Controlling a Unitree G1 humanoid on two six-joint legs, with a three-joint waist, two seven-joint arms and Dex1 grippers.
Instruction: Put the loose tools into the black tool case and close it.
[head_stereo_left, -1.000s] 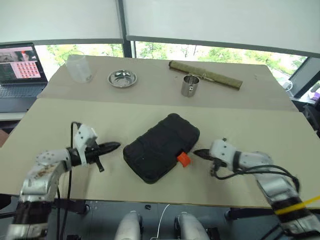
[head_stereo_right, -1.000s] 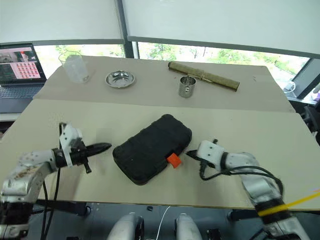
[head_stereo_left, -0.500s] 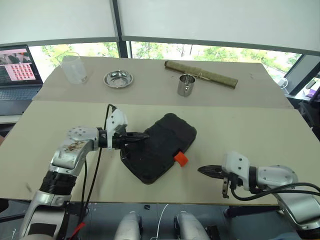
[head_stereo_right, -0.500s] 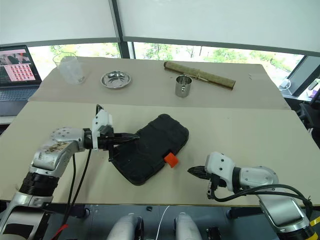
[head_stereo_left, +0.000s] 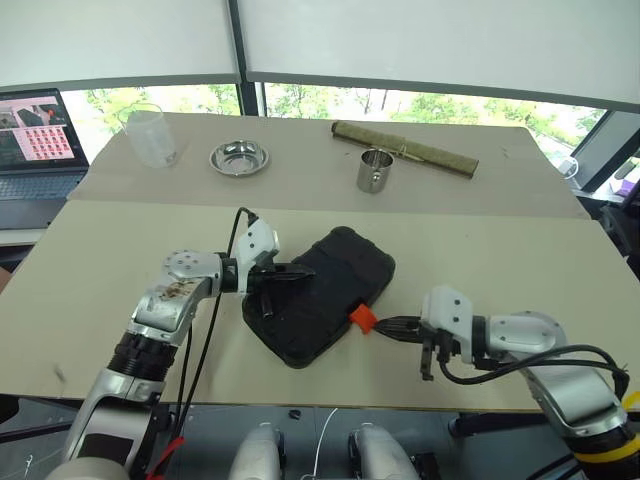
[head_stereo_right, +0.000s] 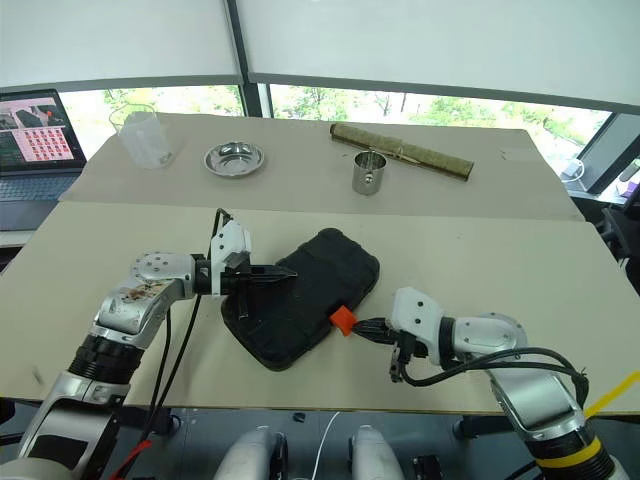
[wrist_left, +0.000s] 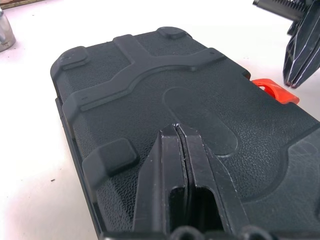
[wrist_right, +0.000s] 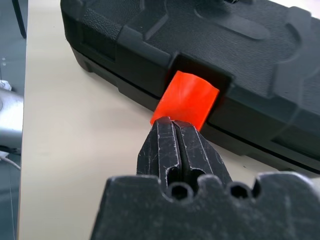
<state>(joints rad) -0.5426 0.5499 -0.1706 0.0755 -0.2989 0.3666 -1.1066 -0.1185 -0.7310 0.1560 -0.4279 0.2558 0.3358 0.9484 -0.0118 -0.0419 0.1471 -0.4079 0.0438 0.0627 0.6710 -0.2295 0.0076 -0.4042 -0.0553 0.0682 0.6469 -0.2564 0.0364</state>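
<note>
Beige tabletop under wide windows, with a laptop at the far left edge. Head views: black tool case lying near the front edge, lid down. No loose tools seen anywhere on the tabletop, so most likely already packed inside. Left hand clenched and empty, tips resting over the lid. Right hand clenched too, empty, tip right at the orange latch.

Left wrist view: closed fingers lying flat on the textured lid, seemingly pressing it down; latch standing out at the far edge.

Right wrist view: fingertips touching the lower edge of the latch, which stands out from its recess, apparently not yet snapped.

Remaining, by judgement: only to push the latch home.
</note>
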